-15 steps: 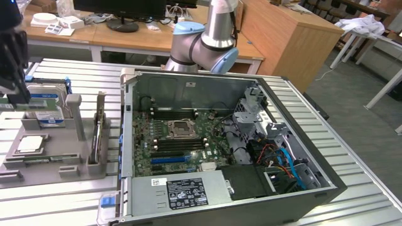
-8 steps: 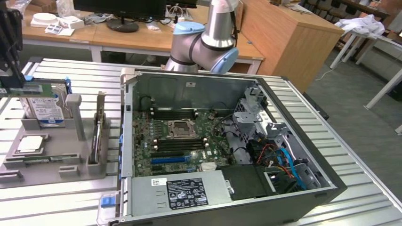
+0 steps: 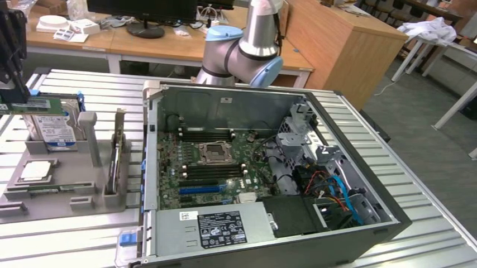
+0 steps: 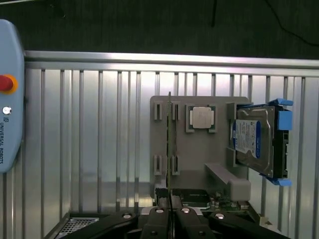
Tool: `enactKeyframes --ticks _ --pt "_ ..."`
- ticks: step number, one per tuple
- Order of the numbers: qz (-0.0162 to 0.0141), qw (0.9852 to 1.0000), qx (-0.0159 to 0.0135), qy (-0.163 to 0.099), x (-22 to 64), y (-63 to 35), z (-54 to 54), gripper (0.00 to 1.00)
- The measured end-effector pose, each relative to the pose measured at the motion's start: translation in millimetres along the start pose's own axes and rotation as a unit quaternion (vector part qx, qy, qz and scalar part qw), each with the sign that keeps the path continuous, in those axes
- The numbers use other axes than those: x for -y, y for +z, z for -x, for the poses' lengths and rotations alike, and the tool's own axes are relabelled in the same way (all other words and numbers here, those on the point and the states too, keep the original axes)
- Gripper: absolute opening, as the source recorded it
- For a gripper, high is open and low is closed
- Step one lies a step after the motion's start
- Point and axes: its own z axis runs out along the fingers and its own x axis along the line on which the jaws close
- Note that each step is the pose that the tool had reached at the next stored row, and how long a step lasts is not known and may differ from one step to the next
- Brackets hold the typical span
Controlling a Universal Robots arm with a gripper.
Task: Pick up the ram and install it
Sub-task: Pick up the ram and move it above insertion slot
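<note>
The tool [image 3: 17,92] [image 4: 170,211] was clenched on the ram [image 3: 33,105] [image 4: 169,144], gripping the slim green stick by its upper edge. The stick hung level in the air above the grey holder tray [image 3: 75,215] at the exterior view's left, touching nothing below it. In the wrist view it appeared edge-on as a thin line running out from between the fingers [image 4: 158,219]. Beneath it the silver hard drive [image 3: 56,129] with its blue-white label stood in the tray. A processor chip [image 3: 37,169] lay flat in its recess, and the dark expansion card [image 3: 117,151] stood upright on the side nearest the computer. The open computer case [image 3: 387,215] lay on the ribbed metal counter [image 3: 75,245] just beside the tray, toward the exterior view's right, its motherboard [image 3: 246,151] exposed. The ram was well apart from that board. A pale blue teach pendant [image 4: 7,99] with a red button rested on the counter.
</note>
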Motion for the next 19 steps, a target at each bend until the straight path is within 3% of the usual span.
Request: enactKeyframes --ticks 3,7,19 --pt "0.0002 1.0000 -0.0001 0.000 1.2 -0.2 0.1 0.11" --pt "0.0001 1.0000 0.0000 0.000 10.1 0.1 0.0 0.11" --pt "0.0000 1.0000 0.0013 0.000 50.8 0.7 -0.1 0.11"
